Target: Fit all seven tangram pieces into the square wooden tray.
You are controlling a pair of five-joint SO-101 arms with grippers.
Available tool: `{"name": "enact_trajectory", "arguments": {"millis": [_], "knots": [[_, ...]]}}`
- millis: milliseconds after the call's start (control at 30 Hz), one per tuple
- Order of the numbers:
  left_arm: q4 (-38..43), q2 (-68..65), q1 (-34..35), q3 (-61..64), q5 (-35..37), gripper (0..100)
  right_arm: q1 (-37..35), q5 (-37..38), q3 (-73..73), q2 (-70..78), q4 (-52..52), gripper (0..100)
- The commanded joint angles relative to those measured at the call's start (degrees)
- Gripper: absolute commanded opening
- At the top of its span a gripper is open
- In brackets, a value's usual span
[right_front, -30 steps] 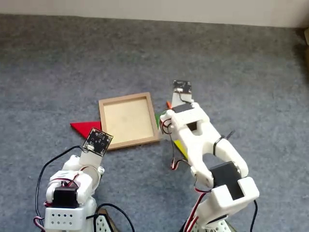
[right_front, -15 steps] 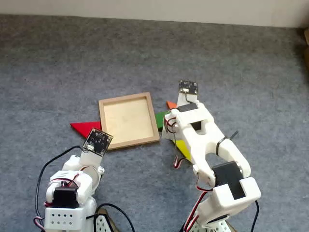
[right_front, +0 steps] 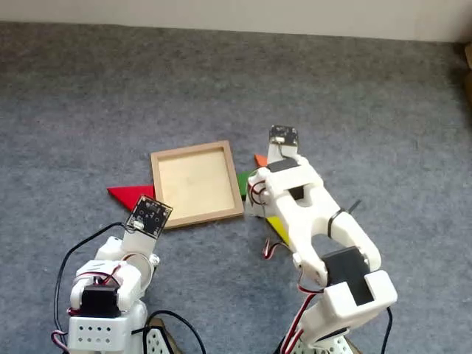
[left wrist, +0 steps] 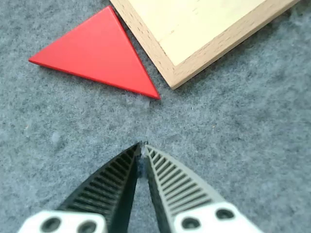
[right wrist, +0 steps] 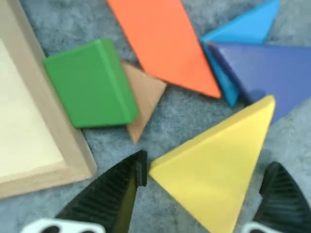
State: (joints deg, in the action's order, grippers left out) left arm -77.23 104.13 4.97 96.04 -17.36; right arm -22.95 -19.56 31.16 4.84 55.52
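1. Bearing surface: grey carpet (right_front: 354, 110), flat.
2. Square wooden tray (right_front: 190, 149) lies flat on it.
3. Red triangle (left wrist: 99, 53) lies just beside one tray edge.
4. Clustered at the opposite edge: green square (right wrist: 90, 82) against the rim, brown triangle (right wrist: 143, 94), orange parallelogram (right wrist: 163, 46), light blue triangle (right wrist: 243, 31), dark blue triangle (right wrist: 272, 68), yellow triangle (right wrist: 214, 165).
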Motion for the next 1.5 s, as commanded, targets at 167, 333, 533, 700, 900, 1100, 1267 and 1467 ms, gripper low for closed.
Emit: {"name": "enact_trajectory", "arguments": {"millis": [167,333,533,700,900,1100,1267,1467], "knots": [[-0.26,-0.48,-0.4,1.1,-0.09,1,-1.01,-0.18,0.04,-0.92,1.63,35.1],[-0.26,-0.48,-0.4,1.1,-0.09,1,-0.48,-0.18,-0.04,-0.92,1.45,35.1],[-0.26,-0.48,-0.4,1.1,-0.09,1,1.45,-0.18,0.13,-0.84,-1.8,34.8],[-0.26,-0.48,-0.4,1.1,-0.09,1,1.45,2.37,0.4,-0.84,-1.8,34.7],[-0.26,-0.48,-0.4,1.1,-0.09,1,1.45,2.64,0.4,-1.19,-1.8,30.7],[-0.26,-0.48,-0.4,1.1,-0.09,1,1.27,2.64,-0.04,-1.45,-1.8,22.8],[-0.26,-0.48,-0.4,1.1,-0.09,1,1.01,2.64,-0.04,-1.54,-1.54,22.4],[-0.26,-0.48,-0.4,1.1,-0.09,1,-1.01,6.24,-4.79,-1.54,4.7,22.4]]}}
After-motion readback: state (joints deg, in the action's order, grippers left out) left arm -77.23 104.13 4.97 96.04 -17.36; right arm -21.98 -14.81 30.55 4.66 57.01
